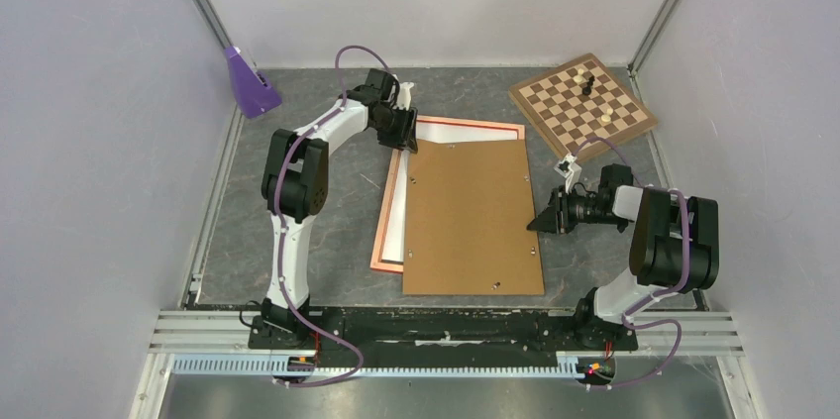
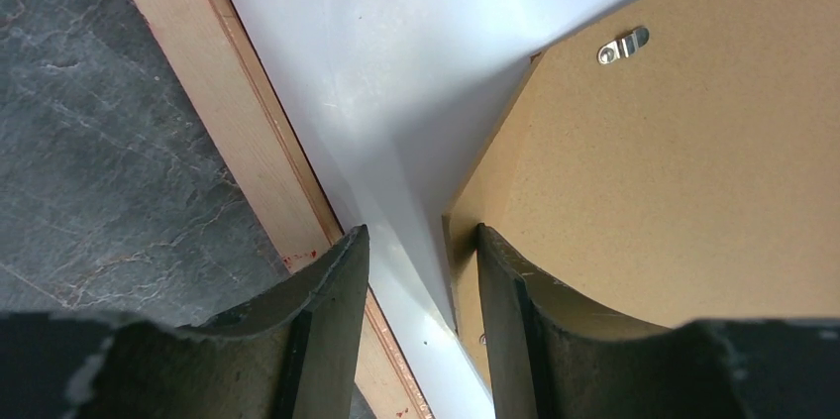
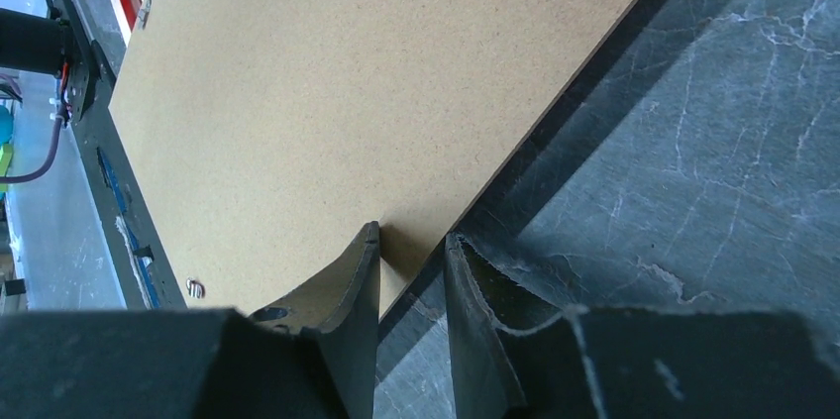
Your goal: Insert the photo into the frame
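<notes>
We see the frame (image 1: 382, 241) lying flat on the grey worktop (image 1: 337, 211). Its orange-red rails show along the left and far sides. The photo (image 1: 396, 221) sits inside the frame with its plain white back up. Only a strip of it shows along the frame's left and far rails. The brown backing board (image 1: 471, 216) lies skewed over the rest, covering the frame's right part and reaching past its near rail.

The left tool (image 1: 406, 137) hovers at the frame's far-left corner, over the corner of the board. In its wrist view we find the fingers (image 2: 327, 320) moderately apart, with the white back showing in the gap and nothing clamped. One finger is over the frame's left rail and the other over the board, near a small metal clip (image 2: 622, 45).

The right tool (image 1: 535, 223) is on the frame's right side, at the board's right edge. Its fingers (image 3: 362, 270) stand narrowly apart and straddle that edge, one over the board and one over the worktop. We cannot tell whether they pinch it.

Beyond the frame's far-right corner sits a chessboard (image 1: 582, 107) with a few pieces.
</notes>
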`<move>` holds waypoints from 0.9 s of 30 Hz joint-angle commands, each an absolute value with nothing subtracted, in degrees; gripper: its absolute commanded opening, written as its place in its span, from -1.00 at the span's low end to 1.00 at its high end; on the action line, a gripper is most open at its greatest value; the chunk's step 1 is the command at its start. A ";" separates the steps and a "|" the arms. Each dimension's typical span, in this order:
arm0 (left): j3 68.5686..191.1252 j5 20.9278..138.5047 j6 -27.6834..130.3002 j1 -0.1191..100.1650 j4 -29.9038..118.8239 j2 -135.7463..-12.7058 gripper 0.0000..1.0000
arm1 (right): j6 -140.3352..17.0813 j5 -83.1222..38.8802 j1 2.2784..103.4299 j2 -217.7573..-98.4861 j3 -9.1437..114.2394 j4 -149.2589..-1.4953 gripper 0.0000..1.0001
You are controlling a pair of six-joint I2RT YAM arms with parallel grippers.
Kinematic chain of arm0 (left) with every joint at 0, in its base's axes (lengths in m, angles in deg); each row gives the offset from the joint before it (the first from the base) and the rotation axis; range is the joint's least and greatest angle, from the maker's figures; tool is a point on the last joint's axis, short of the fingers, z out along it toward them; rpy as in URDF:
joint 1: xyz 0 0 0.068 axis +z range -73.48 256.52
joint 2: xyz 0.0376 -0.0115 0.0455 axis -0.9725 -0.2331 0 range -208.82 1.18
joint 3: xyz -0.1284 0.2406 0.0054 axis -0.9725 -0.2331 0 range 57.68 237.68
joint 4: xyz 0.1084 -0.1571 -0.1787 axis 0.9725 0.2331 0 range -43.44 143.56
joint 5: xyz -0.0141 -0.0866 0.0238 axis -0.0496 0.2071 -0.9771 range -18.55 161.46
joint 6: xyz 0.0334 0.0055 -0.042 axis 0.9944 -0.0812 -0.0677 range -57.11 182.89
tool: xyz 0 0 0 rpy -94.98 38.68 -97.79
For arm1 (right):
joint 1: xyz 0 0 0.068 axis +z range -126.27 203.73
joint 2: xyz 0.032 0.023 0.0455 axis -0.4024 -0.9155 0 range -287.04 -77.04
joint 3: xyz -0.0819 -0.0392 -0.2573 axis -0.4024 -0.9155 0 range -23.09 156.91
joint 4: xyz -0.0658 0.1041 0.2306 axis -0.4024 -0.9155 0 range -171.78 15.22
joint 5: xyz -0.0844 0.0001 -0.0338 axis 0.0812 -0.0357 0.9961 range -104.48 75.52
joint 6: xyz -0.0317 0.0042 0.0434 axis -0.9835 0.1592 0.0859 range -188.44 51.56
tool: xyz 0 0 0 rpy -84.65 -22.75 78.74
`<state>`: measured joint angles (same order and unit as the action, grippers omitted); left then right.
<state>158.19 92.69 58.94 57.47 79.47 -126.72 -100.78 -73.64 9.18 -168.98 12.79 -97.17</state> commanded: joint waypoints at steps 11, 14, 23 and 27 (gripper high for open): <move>164.68 73.67 67.09 56.41 86.14 -131.16 0.05 | -100.85 -58.76 8.40 -168.44 12.51 -89.53 -1.00; 165.45 73.34 67.56 56.20 87.19 -132.21 0.05 | -100.64 -58.43 8.40 -168.39 12.53 -89.45 -1.00; 169.27 72.01 68.26 55.40 91.71 -135.70 0.11 | -100.06 -57.57 8.38 -168.34 12.51 -89.19 -1.00; 169.98 72.29 68.29 55.29 92.73 -136.15 0.15 | -100.15 -57.78 8.43 -168.28 12.43 -89.15 -1.00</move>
<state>170.06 82.20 62.79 53.61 90.68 -132.20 -95.21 -71.45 9.23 -168.59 12.79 -95.64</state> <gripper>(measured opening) 0.565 0.261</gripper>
